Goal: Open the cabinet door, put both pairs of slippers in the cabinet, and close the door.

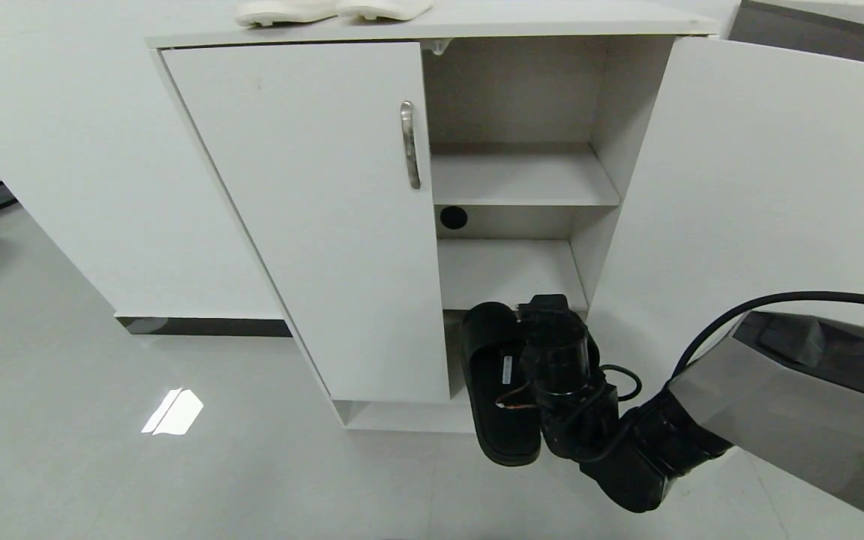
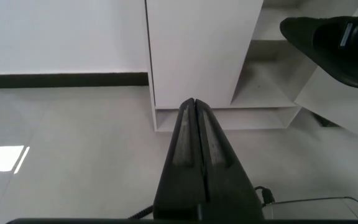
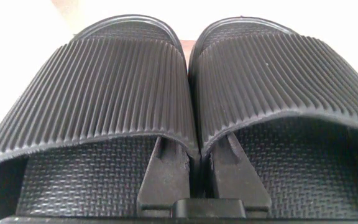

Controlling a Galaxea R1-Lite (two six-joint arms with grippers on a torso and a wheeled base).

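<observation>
A pair of black slippers (image 1: 496, 375) hangs toe-up in front of the white cabinet's (image 1: 552, 26) lowest compartment, held by my right gripper (image 1: 533, 341). In the right wrist view the ribbed straps of the black slippers (image 3: 117, 81) sit side by side, and my right gripper (image 3: 197, 168) is shut on their inner edges under the straps. A pair of white slippers (image 1: 327, 9) lies on the cabinet top. The right door (image 1: 762, 180) stands wide open. My left gripper (image 2: 194, 109) is shut and empty, low above the floor, facing the cabinet base; one black slipper (image 2: 328, 43) shows beyond it.
The left door (image 1: 312, 210) with its metal handle (image 1: 409, 144) is closed. Inside are an upper shelf (image 1: 522, 180) and a middle shelf (image 1: 507, 270), both bare. Grey floor (image 1: 177, 465) spreads in front and to the left of the cabinet.
</observation>
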